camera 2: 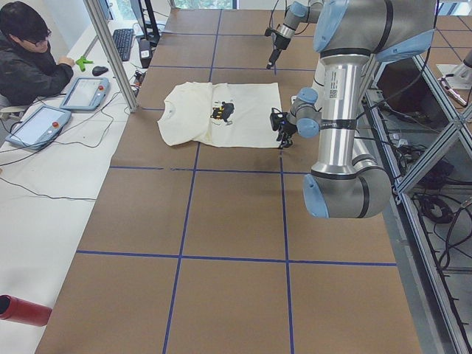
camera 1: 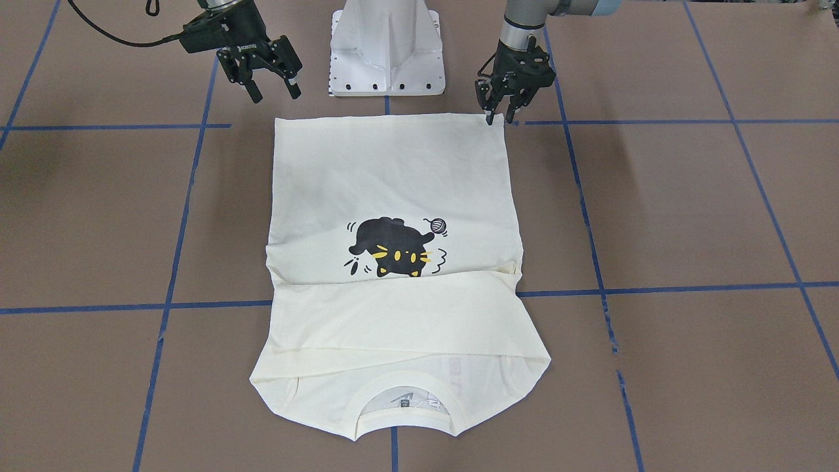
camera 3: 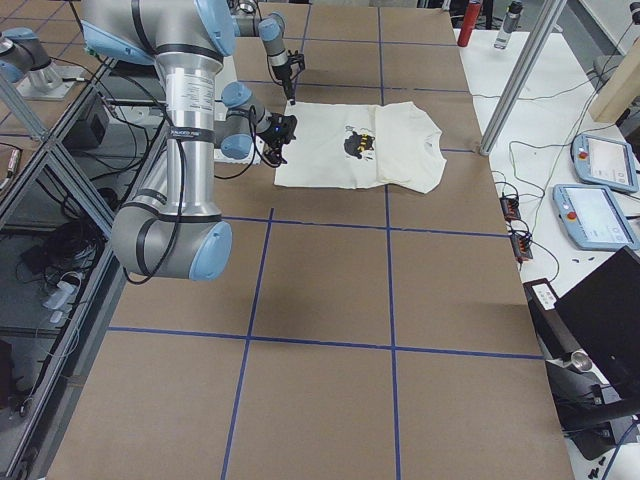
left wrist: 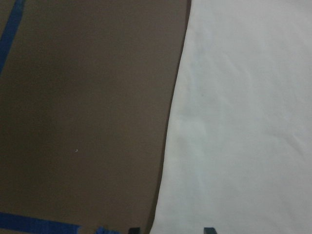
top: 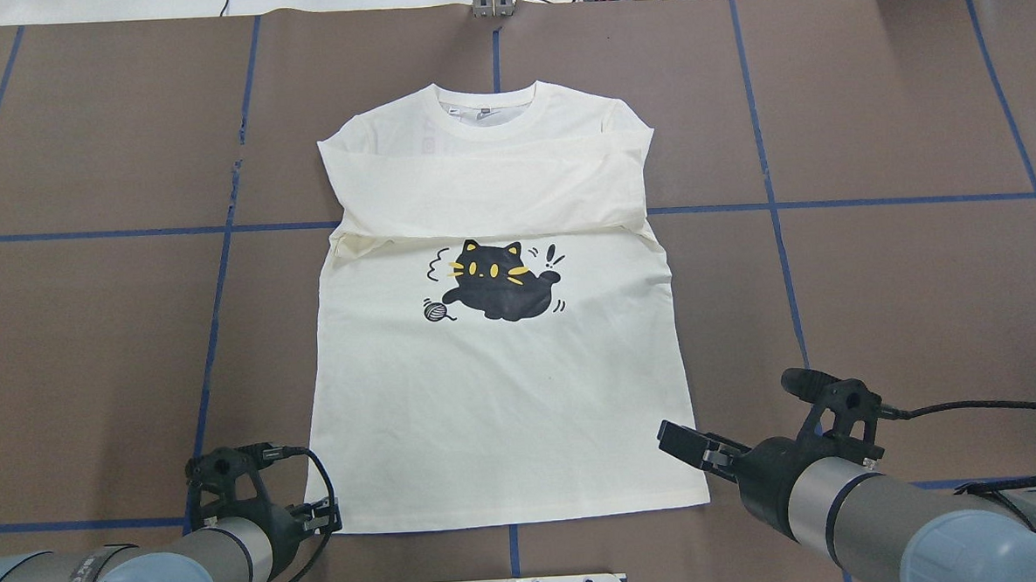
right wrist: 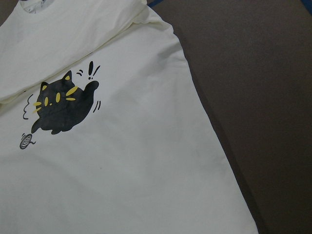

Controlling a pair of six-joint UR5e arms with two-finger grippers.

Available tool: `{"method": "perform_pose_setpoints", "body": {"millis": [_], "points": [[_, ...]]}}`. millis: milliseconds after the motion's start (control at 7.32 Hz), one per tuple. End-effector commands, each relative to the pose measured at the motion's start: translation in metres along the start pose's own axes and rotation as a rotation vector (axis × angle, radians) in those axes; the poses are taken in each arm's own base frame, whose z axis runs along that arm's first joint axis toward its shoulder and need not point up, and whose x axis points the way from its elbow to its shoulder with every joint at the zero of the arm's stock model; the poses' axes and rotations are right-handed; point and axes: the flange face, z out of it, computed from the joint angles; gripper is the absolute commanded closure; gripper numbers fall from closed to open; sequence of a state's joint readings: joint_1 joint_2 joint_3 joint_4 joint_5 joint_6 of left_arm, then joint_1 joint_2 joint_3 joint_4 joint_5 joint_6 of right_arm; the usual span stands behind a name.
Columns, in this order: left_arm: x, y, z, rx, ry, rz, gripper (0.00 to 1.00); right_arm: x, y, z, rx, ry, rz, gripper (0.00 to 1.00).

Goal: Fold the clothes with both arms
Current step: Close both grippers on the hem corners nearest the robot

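one t-shirt [top: 497, 414], two arms [top: 189, 563] [top: 842, 495], one person [camera 2: 29, 55]

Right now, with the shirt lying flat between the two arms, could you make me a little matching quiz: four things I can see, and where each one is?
Things
1. left gripper
2. right gripper
3. collar
4. cat print

Places
A. open and tilted, by the hem corner on the robot's right
B. mid-chest on the shirt, next to the folded-in sleeves
C. pointing down, right at the hem corner on the robot's left
D. at the shirt's end farthest from the robot

Pairs: 1-C, 2-A, 3-D, 4-B.
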State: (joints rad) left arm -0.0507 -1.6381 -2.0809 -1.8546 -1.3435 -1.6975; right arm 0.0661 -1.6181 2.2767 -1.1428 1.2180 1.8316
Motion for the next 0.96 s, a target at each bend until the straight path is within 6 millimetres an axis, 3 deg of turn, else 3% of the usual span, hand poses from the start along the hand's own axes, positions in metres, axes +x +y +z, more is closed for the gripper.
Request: {"method": "perform_pose_setpoints", "body": {"millis": [0,410,820], "points": [[-0.0001,0.0003,0.0003,-0.002,-0.001,0.004,0.51,-0.0005,0.0002,0.0000,0.000,-0.001,0.000,0.00],[0.0000,0.0004,0.0002,-0.003,0.000,0.004,0.62,-0.0005,0.0002,0.0000,0.000,-0.001,-0.001,0.00],[-0.0030,0.0003,0.0012,-0.003,-0.005,0.005,0.62,0.0000,0.0003,0.0007,0.000,0.000,-0.003,0.00]]}}
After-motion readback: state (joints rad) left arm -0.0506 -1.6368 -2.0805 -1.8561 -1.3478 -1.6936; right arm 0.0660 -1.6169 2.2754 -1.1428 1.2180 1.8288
